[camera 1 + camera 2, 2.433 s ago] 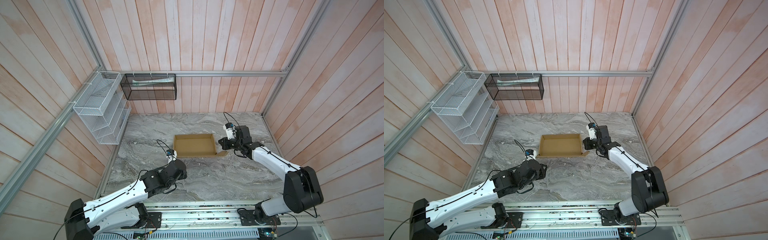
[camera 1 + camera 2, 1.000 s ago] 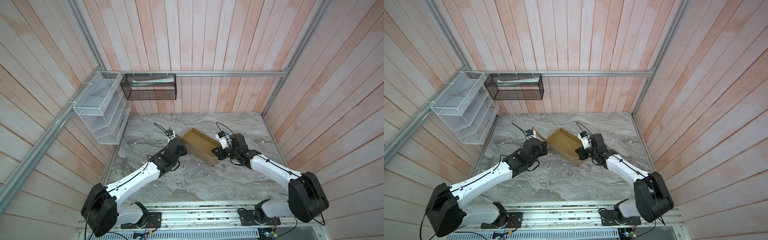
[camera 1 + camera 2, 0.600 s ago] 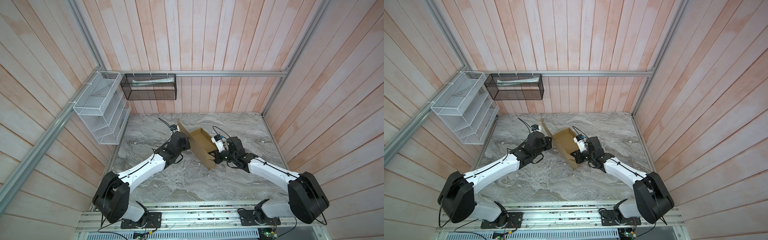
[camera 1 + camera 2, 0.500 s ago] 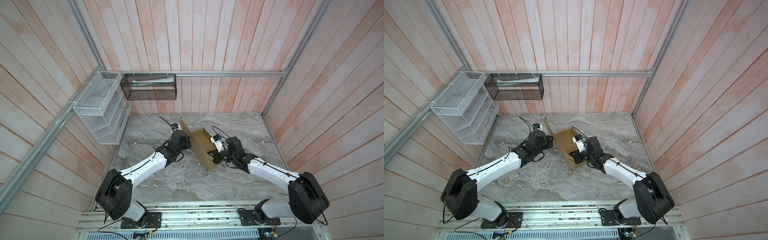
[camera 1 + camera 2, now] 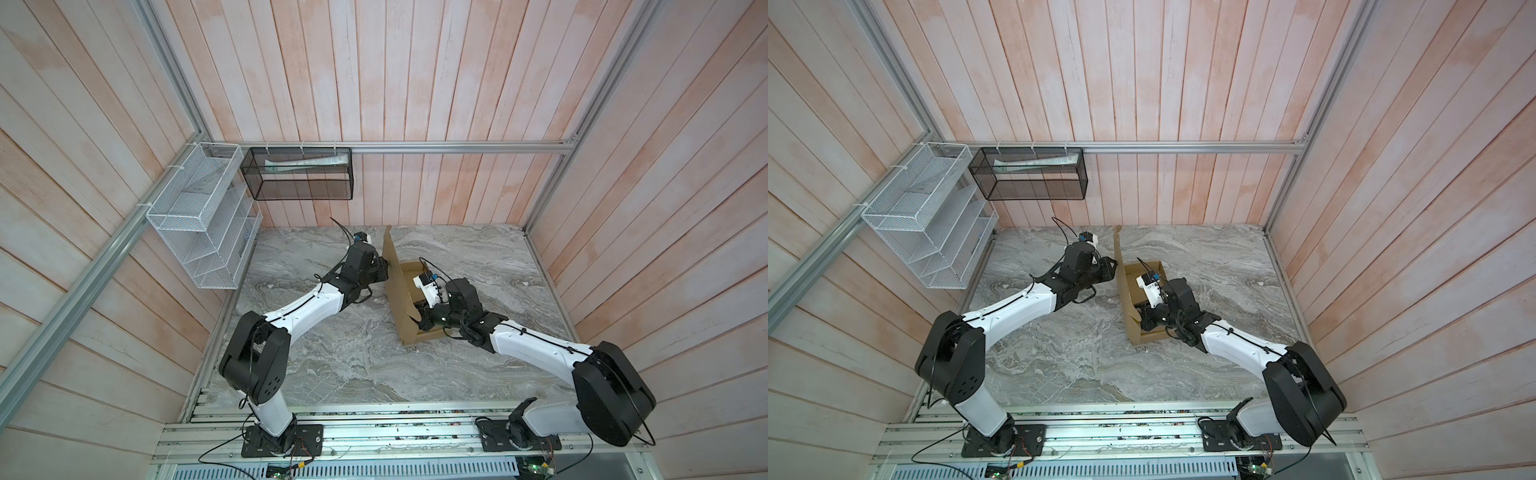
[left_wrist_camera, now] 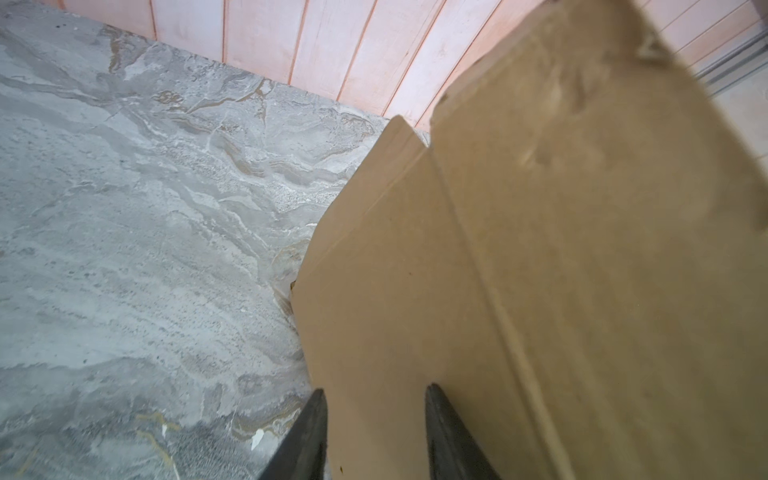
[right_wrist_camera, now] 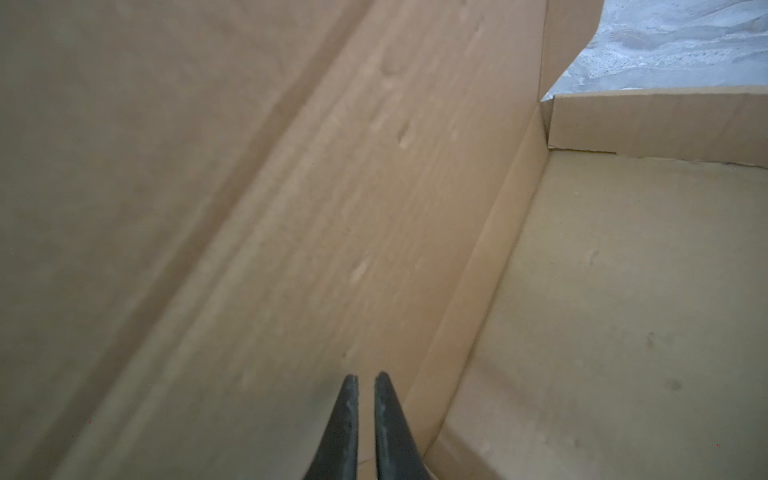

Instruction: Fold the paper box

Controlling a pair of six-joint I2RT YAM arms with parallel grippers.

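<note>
Fingers [image 6: 309, 440] of the left gripper [image 6: 375, 387] stand apart at the raised lid of the tan-brown corrugated cardboard paper box [image 5: 401, 307], mid grey marble tabletop [image 5: 353, 365]. Right gripper [image 7: 366, 375] fingers [image 7: 345, 424] are nearly together inside it.

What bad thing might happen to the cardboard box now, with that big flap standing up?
The paper box has its tall flap standing up, and the left gripper only leans on the outside, fingers apart, so the flap might flop back. The right gripper sits inside the box, fingers together, near the wall crease; a closing flap may trap it. The light box might also slide on the marble table.
</note>
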